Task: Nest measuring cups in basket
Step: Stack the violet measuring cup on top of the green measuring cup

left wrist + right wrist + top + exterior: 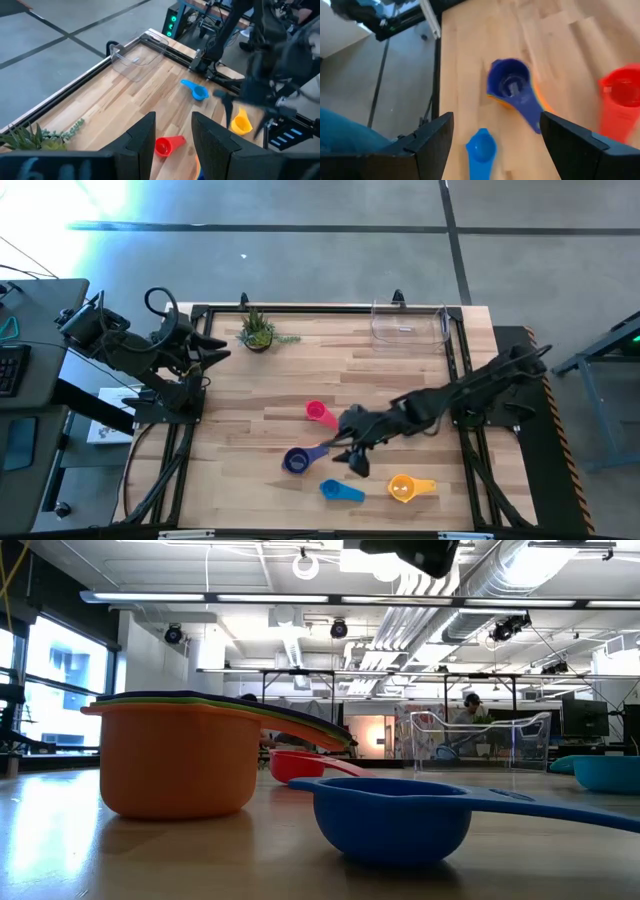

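Right end effector [352, 452] hovers wide open over the nested cup stack [295, 461]. Clear basket [408, 323] sits empty; pink [318, 413], blue [340, 490] and yellow [403, 488] cups remain loose on the bench [400, 380].

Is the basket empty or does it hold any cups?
Empty. The clear basket at the table's far edge shows only bare wood through it; the cups all lie outside it.

Right gripper [352, 457] hovers among 4 measuring cups [296, 460] (basket [408, 325] sits well apart).
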Controlling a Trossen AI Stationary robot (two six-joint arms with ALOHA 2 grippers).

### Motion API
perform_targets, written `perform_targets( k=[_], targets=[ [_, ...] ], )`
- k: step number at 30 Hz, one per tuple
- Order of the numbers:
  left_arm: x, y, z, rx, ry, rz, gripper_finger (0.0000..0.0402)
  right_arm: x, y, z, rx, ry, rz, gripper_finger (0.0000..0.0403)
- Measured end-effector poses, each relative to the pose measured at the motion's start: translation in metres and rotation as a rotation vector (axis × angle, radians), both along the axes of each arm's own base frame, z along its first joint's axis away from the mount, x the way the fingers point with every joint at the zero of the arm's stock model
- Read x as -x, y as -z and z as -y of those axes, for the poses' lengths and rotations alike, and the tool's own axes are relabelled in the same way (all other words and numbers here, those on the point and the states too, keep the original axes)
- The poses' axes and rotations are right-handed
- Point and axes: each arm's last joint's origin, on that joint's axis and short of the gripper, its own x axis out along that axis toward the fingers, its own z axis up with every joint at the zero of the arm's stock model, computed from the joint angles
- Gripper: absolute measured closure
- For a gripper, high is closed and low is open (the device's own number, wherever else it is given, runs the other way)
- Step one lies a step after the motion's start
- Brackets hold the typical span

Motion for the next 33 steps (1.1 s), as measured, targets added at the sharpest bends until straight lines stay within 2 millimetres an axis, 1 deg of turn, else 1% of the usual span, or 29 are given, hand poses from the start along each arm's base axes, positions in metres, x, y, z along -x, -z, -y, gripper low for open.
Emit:
perform_targets(
  k=[4, 9, 17, 24, 33],
  targets=[
    [0.000, 0.000, 0.000, -0.008, 0.002, -0.002, 0.0286, -0.015, 0.022, -0.012, -0.002, -0.022, -0.004, 0.0116],
    [0.000, 0.000, 0.000, -0.008, 0.002, -0.003, 0.0286, -0.030, 0.045, -0.020, -0.033, -0.058, -0.013, 0.0116],
    [0.000, 0.000, 0.000, -0.001, -0.001, -0.001, 0.0286, -0.045, 0.080, -0.029, -0.050, -0.066, -0.063, 0.0116],
    [0.000, 0.000, 0.000, 0.001, 0.000, -0.002, 0.0286, -0.048, 0.100, -0.033, -0.038, -0.071, -0.109, 0.0116],
    [0.000, 0.000, 0.000, 0.001, 0.000, -0.002, 0.0286, -0.050, 0.115, -0.032, -0.010, -0.059, -0.153, 0.0116]
  ],
)
